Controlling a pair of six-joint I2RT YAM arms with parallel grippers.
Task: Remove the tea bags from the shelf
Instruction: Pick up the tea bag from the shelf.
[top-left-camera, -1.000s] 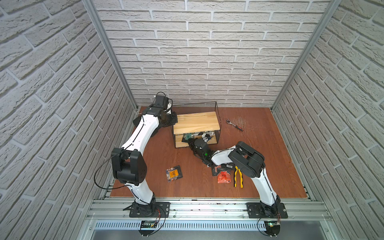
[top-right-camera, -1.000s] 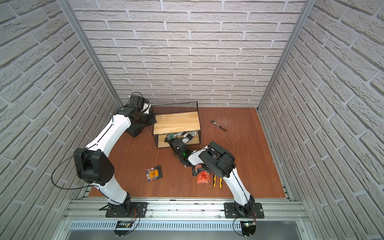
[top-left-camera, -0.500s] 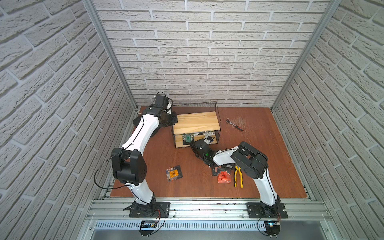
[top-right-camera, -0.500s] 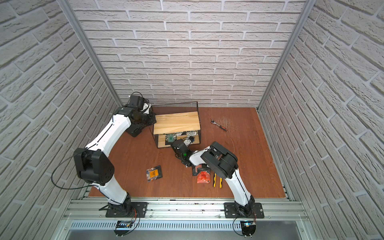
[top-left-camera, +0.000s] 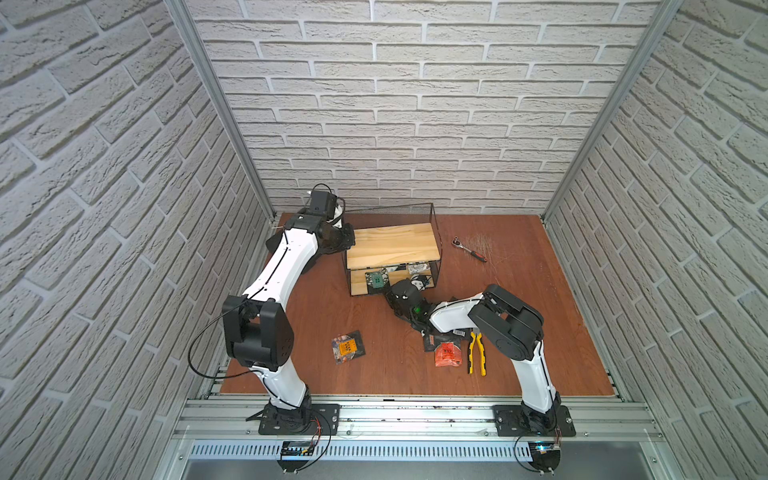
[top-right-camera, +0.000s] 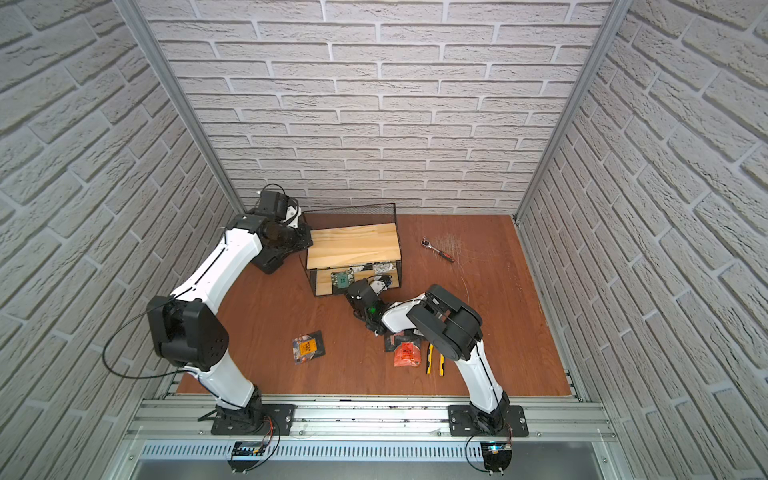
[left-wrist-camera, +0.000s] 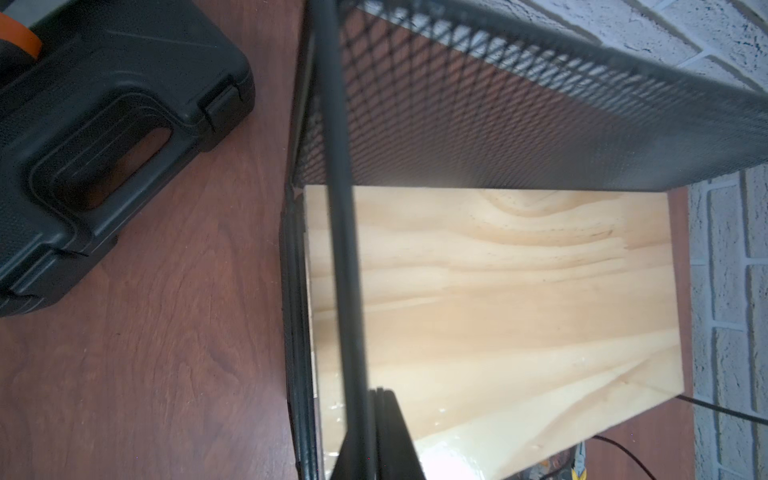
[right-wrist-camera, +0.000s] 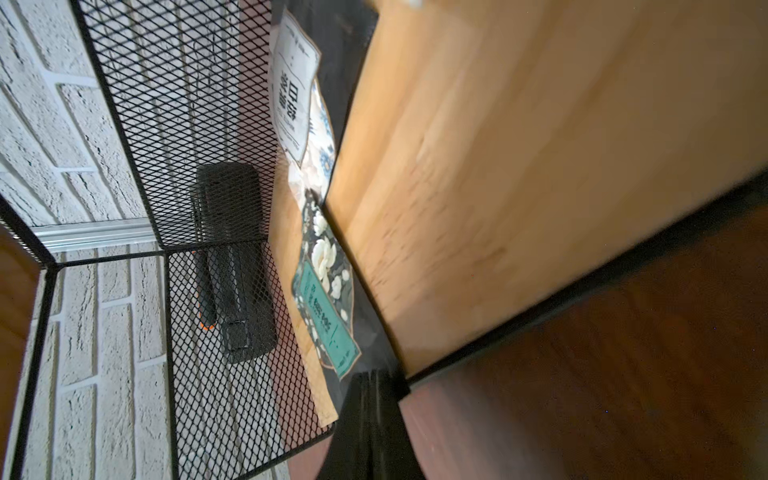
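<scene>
Both clenched: right end effector just before a flat glossy foil tea bag, left end effector beside the thin black wire shelf.

brown table bears shelf, pliers, ratchet, loose tea bags.

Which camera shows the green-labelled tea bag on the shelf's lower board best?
The right wrist view: the green-labelled tea bag sits close up, its label print visible. Both top views show it only as a small patch on the lower board of the shelf. The left wrist view misses it.
</scene>
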